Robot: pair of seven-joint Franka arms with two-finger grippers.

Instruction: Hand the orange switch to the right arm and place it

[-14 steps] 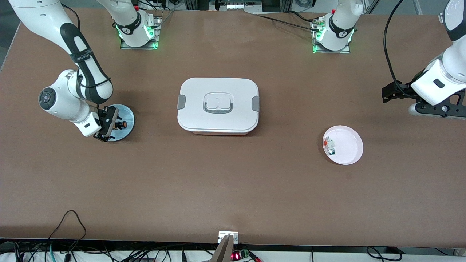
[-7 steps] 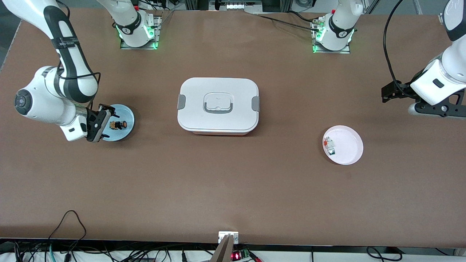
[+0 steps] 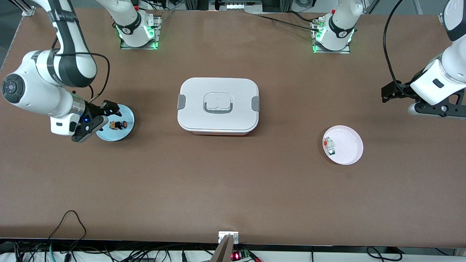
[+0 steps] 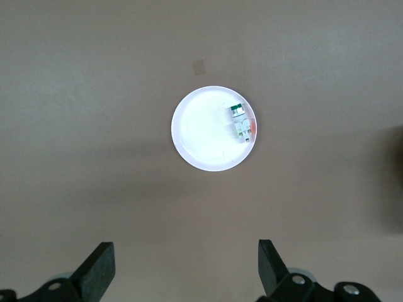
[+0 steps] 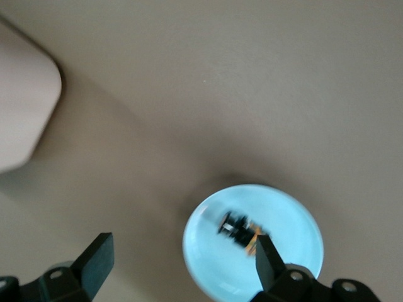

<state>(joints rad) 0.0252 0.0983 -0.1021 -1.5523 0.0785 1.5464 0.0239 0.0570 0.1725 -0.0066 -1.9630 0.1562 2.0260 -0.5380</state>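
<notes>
Brown table [image 3: 233,182] | white lidded box [image 3: 218,105] mid-table | my left gripper [image 3: 391,92] waits spread, empty, well apart | my right gripper [image 3: 95,119] spread, empty, at blue plate [image 3: 125,133] rim | orange switch [image 3: 118,125] on plate, just beside it; long axis perhaps crosswise, wrist view blurred.

Right gripper [image 3: 95,122] drawn back off the blue plate [image 3: 125,131].
Shifted toward nine o'clock in the front view, jaws spread and empty, now over the plate's rim instead of its middle; orange switch [image 3: 117,125] uncovered, lying on the plate.
</notes>
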